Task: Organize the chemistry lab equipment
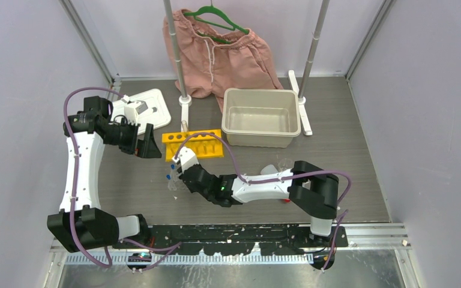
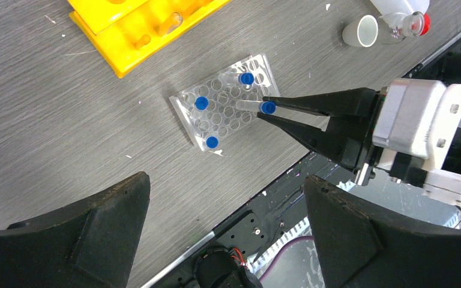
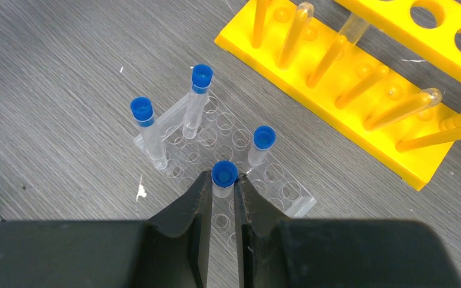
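Observation:
A clear plastic grid rack (image 3: 276, 189) (image 2: 228, 108) (image 1: 173, 180) lies flat on the table. Three small blue-capped tubes (image 3: 199, 99) stand in it. My right gripper (image 3: 223, 180) (image 2: 263, 108) (image 1: 177, 175) is shut on another blue-capped tube (image 3: 224, 174) (image 2: 267, 107) just below its cap, over the rack's near side. Whether its bottom sits in a hole I cannot tell. The yellow holed tube rack (image 3: 360, 90) (image 1: 192, 144) lies just beyond. My left gripper (image 2: 227, 180) (image 1: 150, 147) hovers open and empty to the left. A small white dish (image 2: 360, 30) and the red-capped squeeze bottle (image 2: 396, 9) lie by the right arm.
A beige tub (image 1: 261, 117) stands at the back to the right of the yellow rack. Pink shorts (image 1: 216, 54) hang from a green hanger on a pole stand (image 1: 183, 90). A white flat device (image 1: 150, 108) sits back left. A black rail (image 1: 240, 234) runs along the table's near edge.

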